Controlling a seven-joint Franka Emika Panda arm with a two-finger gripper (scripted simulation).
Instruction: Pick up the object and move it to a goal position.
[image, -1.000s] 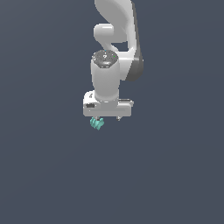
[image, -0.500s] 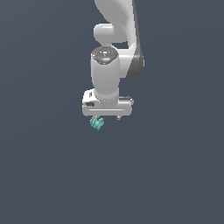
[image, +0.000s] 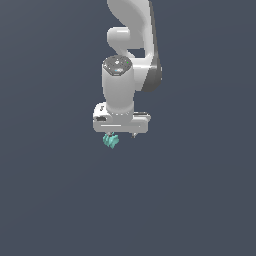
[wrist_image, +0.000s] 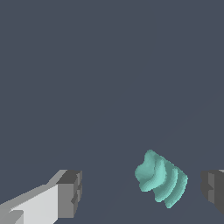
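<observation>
The setting is a flat, uniform dark slate-blue surface (image: 55, 200) that fills both views; it shows no edges, seams, walls or furniture, so whether it is a tabletop or a floor cannot be told. It is matte, with no texture beyond a faint diagonal shading line in the wrist view.

The white, glossy jointed robot arm (image: 132, 45) comes down from the top of the exterior view and ends in a white claw (image: 122, 135) with a broad flat body pointing downward.

In the wrist view the claw's two dark grey finger pads (wrist_image: 70, 192) stand spread well apart. The small teal-green lumpy object with rounded ridges (wrist_image: 161, 178) sits between them, near one pad but with a visible gap to it, and well apart from the other. Neither pad touches it.

In the exterior view the object (image: 110, 141) shows just under the claw's body, toward the exterior view's left end. Whether it rests on the surface cannot be told.
</observation>
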